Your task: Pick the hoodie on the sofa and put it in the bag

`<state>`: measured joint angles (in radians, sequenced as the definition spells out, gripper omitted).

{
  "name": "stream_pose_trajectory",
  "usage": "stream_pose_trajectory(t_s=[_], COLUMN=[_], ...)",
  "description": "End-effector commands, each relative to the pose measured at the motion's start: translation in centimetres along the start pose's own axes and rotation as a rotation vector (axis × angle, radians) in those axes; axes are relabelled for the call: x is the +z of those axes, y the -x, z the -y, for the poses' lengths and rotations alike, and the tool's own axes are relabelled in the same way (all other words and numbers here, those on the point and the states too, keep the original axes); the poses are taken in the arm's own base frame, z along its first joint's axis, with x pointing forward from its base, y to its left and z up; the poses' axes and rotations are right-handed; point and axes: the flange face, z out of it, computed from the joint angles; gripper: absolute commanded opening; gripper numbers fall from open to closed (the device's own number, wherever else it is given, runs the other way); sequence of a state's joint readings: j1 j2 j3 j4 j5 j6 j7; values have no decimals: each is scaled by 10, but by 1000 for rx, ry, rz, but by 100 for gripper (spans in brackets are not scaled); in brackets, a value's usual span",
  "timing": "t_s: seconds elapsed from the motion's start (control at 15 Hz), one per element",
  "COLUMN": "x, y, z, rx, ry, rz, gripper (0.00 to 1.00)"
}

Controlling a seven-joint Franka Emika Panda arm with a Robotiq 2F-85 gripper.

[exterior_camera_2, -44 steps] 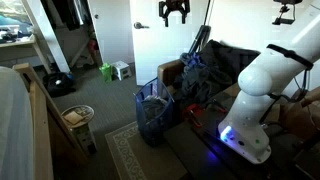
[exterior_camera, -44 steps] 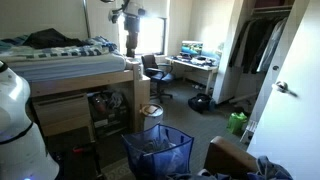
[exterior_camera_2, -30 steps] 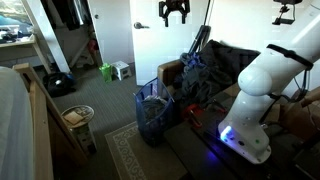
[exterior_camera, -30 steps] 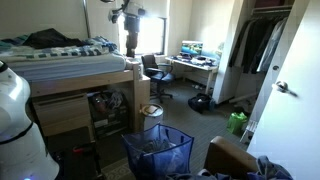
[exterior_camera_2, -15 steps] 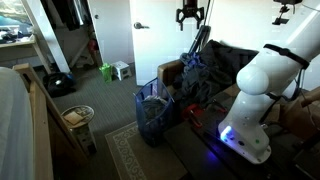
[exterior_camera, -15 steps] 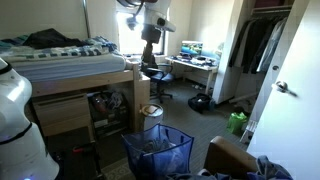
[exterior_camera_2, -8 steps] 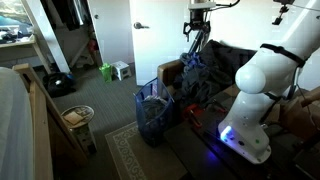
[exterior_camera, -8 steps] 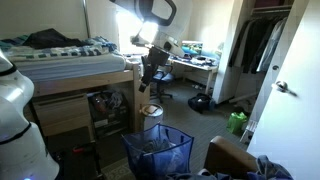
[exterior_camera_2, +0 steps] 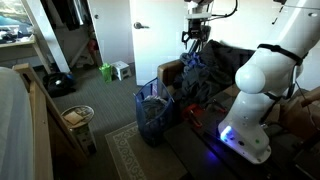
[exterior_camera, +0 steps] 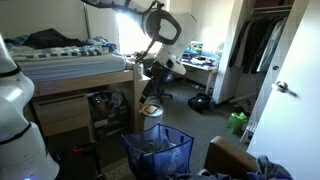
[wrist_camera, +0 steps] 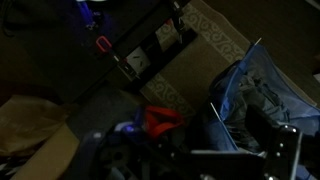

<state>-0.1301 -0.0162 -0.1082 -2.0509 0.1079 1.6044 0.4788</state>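
Note:
The hoodie (exterior_camera_2: 196, 76) is a dark blue bundle lying on the brown sofa (exterior_camera_2: 170, 70); part of it shows at the bottom right of an exterior view (exterior_camera: 282, 168). The bag (exterior_camera_2: 152, 112) is a blue mesh hamper on the floor beside the sofa, seen also in an exterior view (exterior_camera: 158, 150) and in the wrist view (wrist_camera: 255, 90). My gripper (exterior_camera_2: 195, 40) hangs open and empty well above the level of the sofa, pointing down. It also shows in an exterior view (exterior_camera: 150, 88). In the dark wrist view its fingers (wrist_camera: 236, 163) sit along the bottom edge.
A patterned rug (exterior_camera_2: 130, 155) lies on the floor in front of the bag. A raised bed (exterior_camera: 70, 60) with drawers stands to one side. A desk and chair (exterior_camera: 155, 72) are by the window. A red item (wrist_camera: 160, 120) lies among the clothes. The white robot base (exterior_camera_2: 255, 95) stands on a dark platform.
The arm has swung from high near the wall toward the sofa and come down, so the gripper now hangs lower but still well above the hoodie. The gripper stays open.

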Motion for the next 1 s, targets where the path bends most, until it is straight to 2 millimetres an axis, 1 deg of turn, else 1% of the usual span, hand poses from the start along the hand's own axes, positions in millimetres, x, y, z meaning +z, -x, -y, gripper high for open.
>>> stream_pose_trajectory(t_s=[0.0,0.13,0.33,0.53,0.67,0.93], x=[-1,-4,-11,-9,-2,24], y=[0,-2,-15,-34,-48,-77], z=[0,-3,-25,-46,-58,-68], rx=[0,22,93,187,274,468], ry=[0,-27,-157,-232,-247,-260], rz=[1,10,71,116,134,201], gripper=[100,100,100,100,100,100])
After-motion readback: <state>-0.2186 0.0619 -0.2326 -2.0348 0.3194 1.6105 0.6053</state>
